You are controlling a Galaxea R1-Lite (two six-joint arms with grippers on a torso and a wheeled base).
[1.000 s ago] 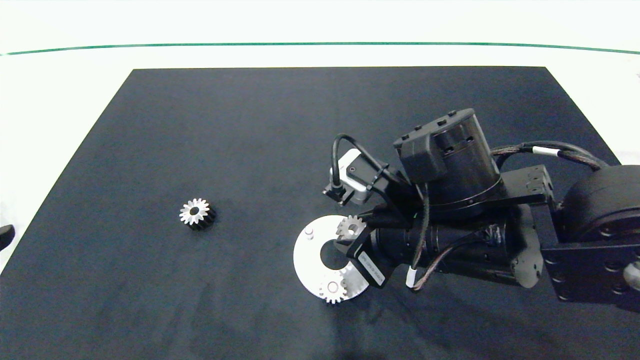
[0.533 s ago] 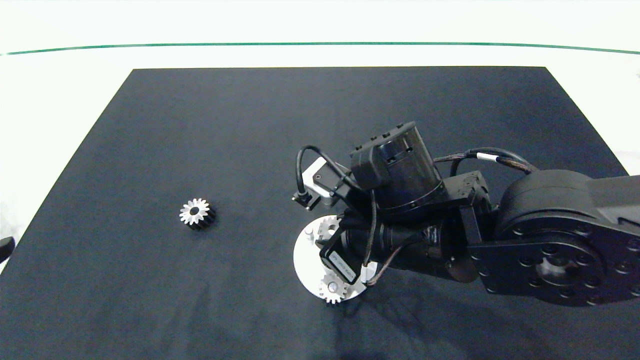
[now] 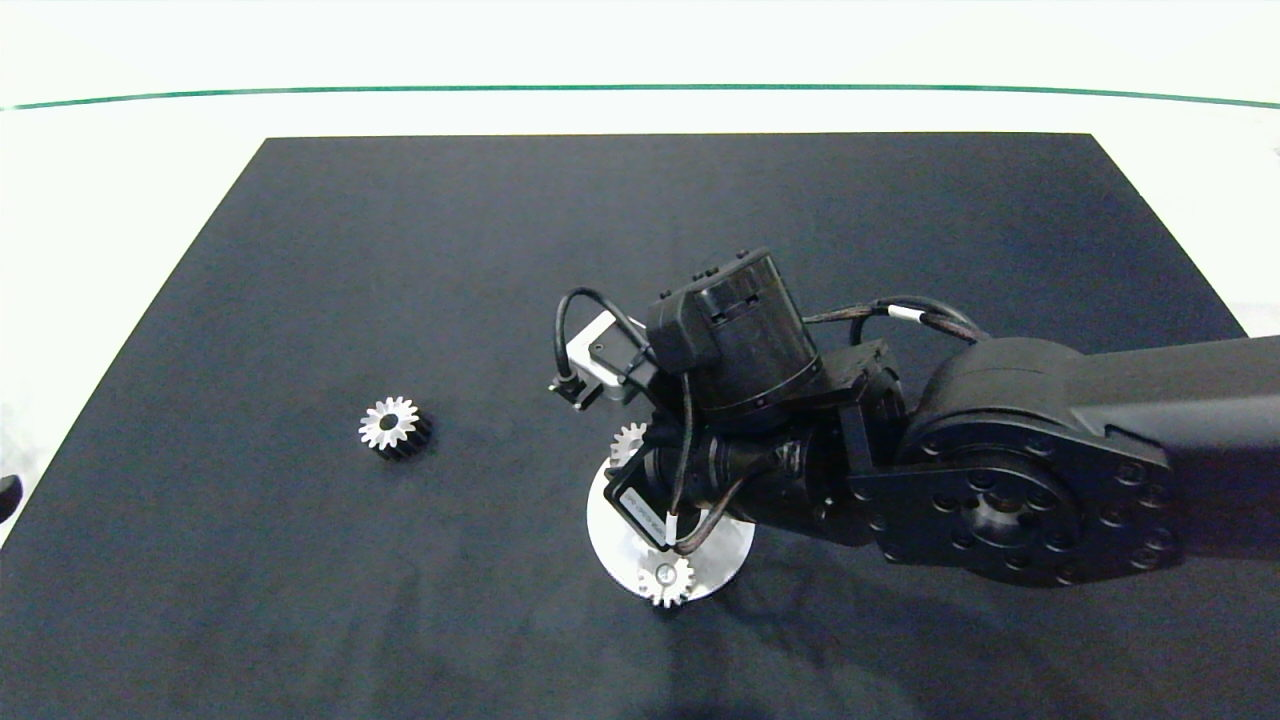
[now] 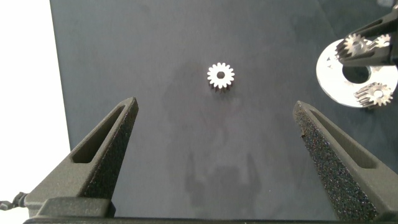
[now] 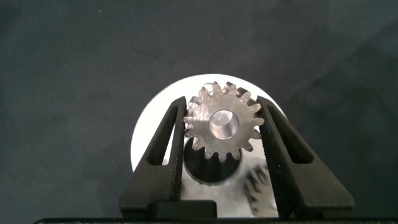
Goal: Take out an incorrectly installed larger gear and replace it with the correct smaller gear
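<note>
From the head view, the round white plate (image 3: 612, 540) is the landmark. The right gripper (image 3: 640, 455) hangs over the plate's far edge with the smaller gear (image 3: 628, 440) in it. 1 other small gear (image 3: 665, 578) sits on the plate's near edge. The larger gear (image 3: 392, 426) lies on the dark mat (image 3: 400, 250), well apart from the plate toward the left arm's side, so its removal looks done.

In the left wrist view, the left gripper (image 4: 217, 134) has its fingers spread wide with nothing between them, parked over the mat well away from the plate (image 4: 329, 81). The larger gear (image 4: 221, 75) lies alone ahead of it, and 3 small gears show at the plate.

In the right wrist view, the right gripper (image 5: 222, 127) has both fingers pressed against the teeth of the smaller gear (image 5: 222, 123), which is held above the plate (image 5: 152, 134). Whether its bore is already on a pin cannot be told. What seems left is seating this gear on the plate and letting go.
</note>
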